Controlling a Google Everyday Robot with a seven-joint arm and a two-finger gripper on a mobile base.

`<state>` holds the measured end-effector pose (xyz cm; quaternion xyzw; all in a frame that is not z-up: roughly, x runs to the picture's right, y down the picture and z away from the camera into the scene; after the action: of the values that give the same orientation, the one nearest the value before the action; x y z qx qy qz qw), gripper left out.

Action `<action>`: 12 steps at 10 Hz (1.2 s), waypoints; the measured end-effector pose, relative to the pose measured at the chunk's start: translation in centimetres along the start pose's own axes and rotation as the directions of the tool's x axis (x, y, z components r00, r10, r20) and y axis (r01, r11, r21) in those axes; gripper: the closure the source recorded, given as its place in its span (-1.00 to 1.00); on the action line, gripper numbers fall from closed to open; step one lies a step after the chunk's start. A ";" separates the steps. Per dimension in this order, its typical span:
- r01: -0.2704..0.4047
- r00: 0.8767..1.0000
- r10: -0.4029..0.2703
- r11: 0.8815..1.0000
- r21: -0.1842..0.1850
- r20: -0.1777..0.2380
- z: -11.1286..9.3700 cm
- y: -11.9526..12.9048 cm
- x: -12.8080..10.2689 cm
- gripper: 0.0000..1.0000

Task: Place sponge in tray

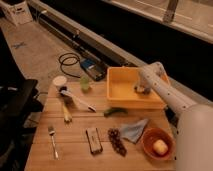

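The yellow tray (120,87) stands at the back right of the wooden table. My white arm reaches over the tray's right side, and my gripper (140,89) is down inside the tray near its right wall. The small dark shapes at the gripper inside the tray are my own fingertips; I cannot tell whether the sponge is there or whether it is held. A dark rectangular block (93,140) lies at the front middle of the table, well away from the gripper.
A green cup (85,82), white bowl (60,81) and brush (76,99) are left of the tray. A fork (52,141), grapes (117,141), blue cloth (133,130), green vegetable (115,111) and orange bowl (156,142) lie in front.
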<state>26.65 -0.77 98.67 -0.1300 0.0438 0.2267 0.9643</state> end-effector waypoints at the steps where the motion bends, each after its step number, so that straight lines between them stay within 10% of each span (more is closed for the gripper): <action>1: -0.008 1.000 0.008 1.000 -0.004 -0.005 0.2 -0.1 0.3 -0.29; 3: -0.029 1.000 0.029 1.000 -0.008 -0.007 0.0 -0.4 0.7 -0.59; 12: -0.013 1.000 0.014 0.999 0.047 -0.013 -4.1 -2.1 0.4 -0.60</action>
<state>27.79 -3.51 95.17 -0.1084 0.0563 0.2313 0.9652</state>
